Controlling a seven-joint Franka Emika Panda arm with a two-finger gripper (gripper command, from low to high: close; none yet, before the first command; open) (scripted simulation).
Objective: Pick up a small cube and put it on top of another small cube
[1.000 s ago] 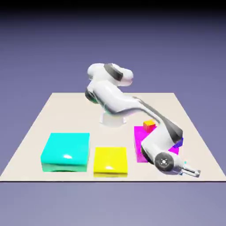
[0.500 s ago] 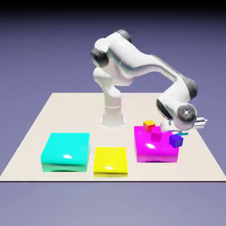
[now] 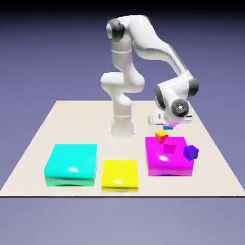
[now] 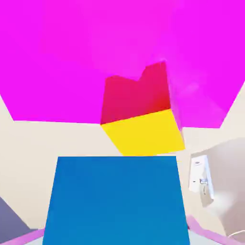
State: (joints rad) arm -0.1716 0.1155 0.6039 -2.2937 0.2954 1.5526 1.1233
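The gripper [image 3: 168, 125] is swinging back behind the magenta block [image 3: 169, 158], carrying the small cube [image 4: 115, 198] between its fingers.

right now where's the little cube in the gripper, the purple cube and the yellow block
small cube [image 4: 115, 201], hand view, middle of its big blue face
purple cube [image 3: 191, 152], exterior view, its front face, near the magenta block's right edge
yellow block [image 3: 119, 172], exterior view, middle of its top

The small cube [image 3: 168, 127] is blue-teal and held aloft. It hangs just beyond the magenta block's [image 3: 168, 158] far edge, above the red-and-yellow cube [image 3: 161, 136].
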